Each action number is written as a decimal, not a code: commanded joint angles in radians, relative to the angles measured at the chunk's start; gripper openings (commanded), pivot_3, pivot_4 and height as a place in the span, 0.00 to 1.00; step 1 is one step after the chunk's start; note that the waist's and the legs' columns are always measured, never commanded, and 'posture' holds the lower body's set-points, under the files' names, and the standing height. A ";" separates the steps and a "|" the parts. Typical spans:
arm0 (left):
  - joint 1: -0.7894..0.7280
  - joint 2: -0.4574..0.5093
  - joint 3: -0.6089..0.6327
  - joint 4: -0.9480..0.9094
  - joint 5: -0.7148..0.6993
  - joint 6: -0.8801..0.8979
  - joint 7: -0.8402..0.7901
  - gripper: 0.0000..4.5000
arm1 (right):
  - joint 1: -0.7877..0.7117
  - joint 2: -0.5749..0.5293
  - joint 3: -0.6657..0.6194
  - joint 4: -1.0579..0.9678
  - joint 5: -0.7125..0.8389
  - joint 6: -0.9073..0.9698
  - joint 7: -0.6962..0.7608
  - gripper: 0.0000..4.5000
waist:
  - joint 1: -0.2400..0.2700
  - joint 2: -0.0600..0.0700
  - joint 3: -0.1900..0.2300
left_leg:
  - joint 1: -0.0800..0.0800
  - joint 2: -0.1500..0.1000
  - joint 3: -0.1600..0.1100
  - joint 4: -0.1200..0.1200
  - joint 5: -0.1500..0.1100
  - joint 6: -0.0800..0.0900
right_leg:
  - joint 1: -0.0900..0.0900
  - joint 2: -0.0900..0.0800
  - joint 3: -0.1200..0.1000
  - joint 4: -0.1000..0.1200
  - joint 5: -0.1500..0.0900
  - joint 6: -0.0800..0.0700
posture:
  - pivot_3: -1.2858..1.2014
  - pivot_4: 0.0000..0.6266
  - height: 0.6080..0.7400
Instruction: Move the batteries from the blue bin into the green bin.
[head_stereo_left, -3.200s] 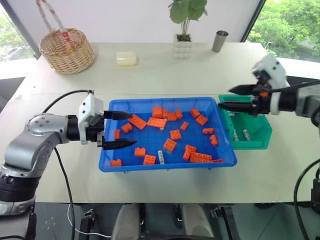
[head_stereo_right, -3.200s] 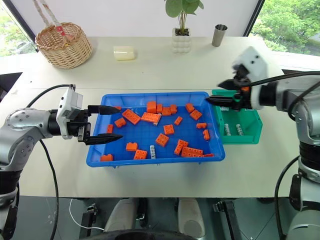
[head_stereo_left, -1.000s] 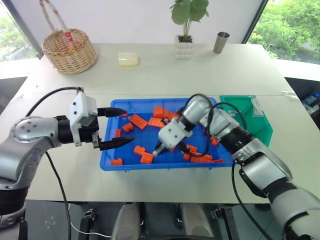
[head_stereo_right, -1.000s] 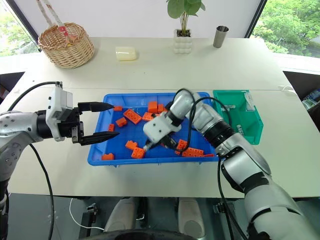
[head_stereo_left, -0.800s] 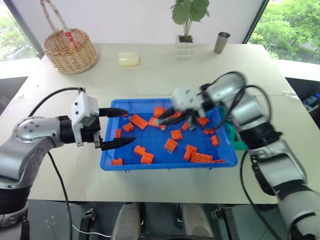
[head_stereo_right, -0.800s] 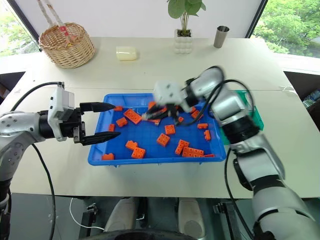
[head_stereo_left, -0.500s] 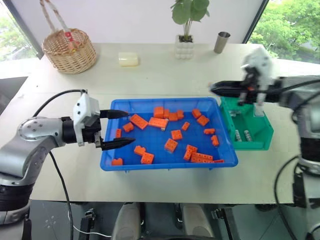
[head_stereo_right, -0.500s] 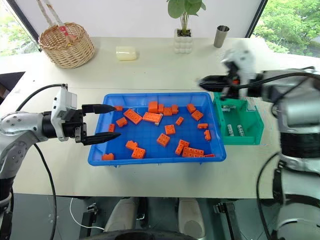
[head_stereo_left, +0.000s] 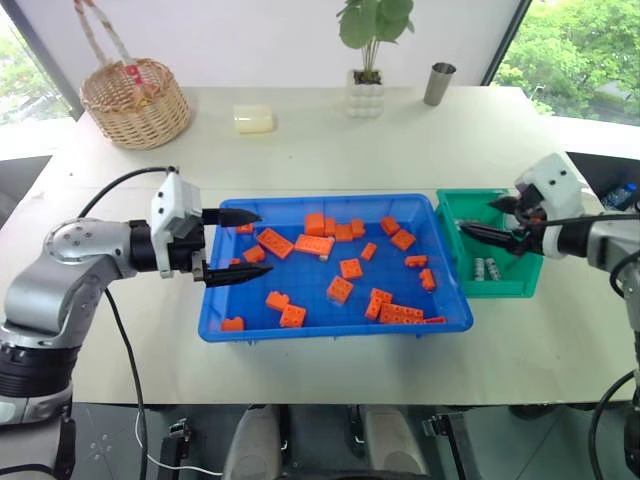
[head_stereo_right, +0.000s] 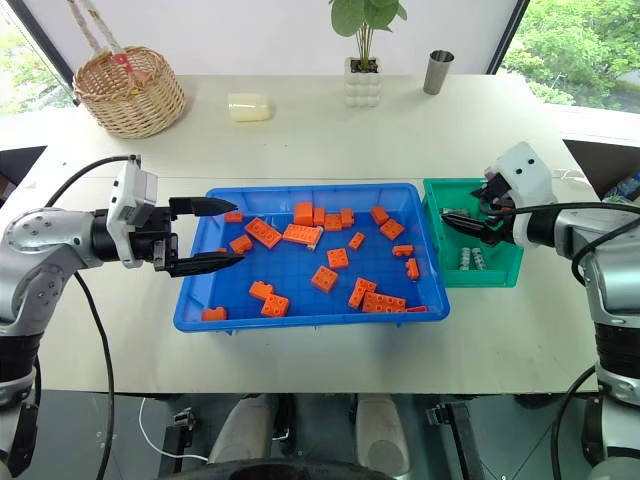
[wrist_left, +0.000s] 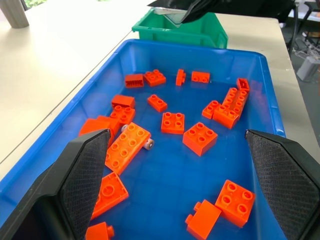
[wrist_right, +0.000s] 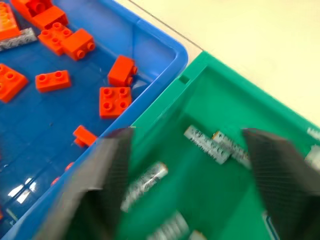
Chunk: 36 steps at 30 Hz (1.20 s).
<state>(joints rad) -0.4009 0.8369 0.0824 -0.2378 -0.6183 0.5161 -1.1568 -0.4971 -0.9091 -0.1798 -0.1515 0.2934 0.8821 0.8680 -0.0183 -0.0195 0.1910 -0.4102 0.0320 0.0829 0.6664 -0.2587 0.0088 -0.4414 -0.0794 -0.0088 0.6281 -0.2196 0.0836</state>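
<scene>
You're looking at a pale cream table (head_stereo_left: 330, 150) before a white wall (head_stereo_left: 240, 40). Daylight enters from windows (head_stereo_left: 575, 45) showing green trees. At the far edge stand a wicker basket (head_stereo_left: 133, 100), a potted plant (head_stereo_left: 368, 60) and a metal cup (head_stereo_left: 438, 83).

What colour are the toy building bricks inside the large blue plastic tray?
Orange toy building bricks, clearest in the left wrist view.

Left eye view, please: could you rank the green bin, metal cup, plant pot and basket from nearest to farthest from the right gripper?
From the right gripper:
1. Green bin, right below it.
2. Metal cup, at the table's far edge.
3. Plant pot, left of the cup.
4. Basket, far left corner.
</scene>
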 joint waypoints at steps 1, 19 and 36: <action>-0.004 0.002 0.012 -0.029 0.000 -0.015 0.000 1.00 | -0.139 0.061 0.001 -0.055 0.097 0.090 -0.023 0.77 | -0.005 0.000 0.000 | 0.000 0.000 0.000 0.000 0.000 0.000 | 0.000 0.000 0.000 0.000 0.000 0.000 | 0.52 0.24 0.97; 0.040 0.017 0.054 -0.106 -0.024 0.031 0.055 1.00 | -0.275 0.396 0.514 0.039 -0.021 -0.050 -0.102 0.77 | 0.001 -0.001 0.000 | -0.003 0.000 -0.002 0.001 0.000 0.001 | -0.001 0.001 -0.001 0.000 0.001 0.002 | 0.52 0.24 0.97; 0.077 0.017 0.086 -0.144 -0.033 0.042 0.089 1.00 | -0.403 0.523 0.593 0.482 -0.192 -0.301 0.025 0.77 | 0.000 -0.001 0.000 | -0.003 0.000 -0.001 0.000 0.000 0.000 | -0.001 0.001 -0.001 0.001 0.002 0.003 | 0.52 0.24 0.97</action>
<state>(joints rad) -0.3246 0.8449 0.1351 -0.3559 -0.6395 0.5623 -1.0732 -0.8699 -0.3895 0.4299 0.3302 0.1185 0.6021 0.8894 -0.0179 -0.0201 0.1907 -0.4134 0.0320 0.0818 0.6668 -0.2588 0.0093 -0.4426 -0.0784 -0.0102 0.6291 -0.2176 0.0867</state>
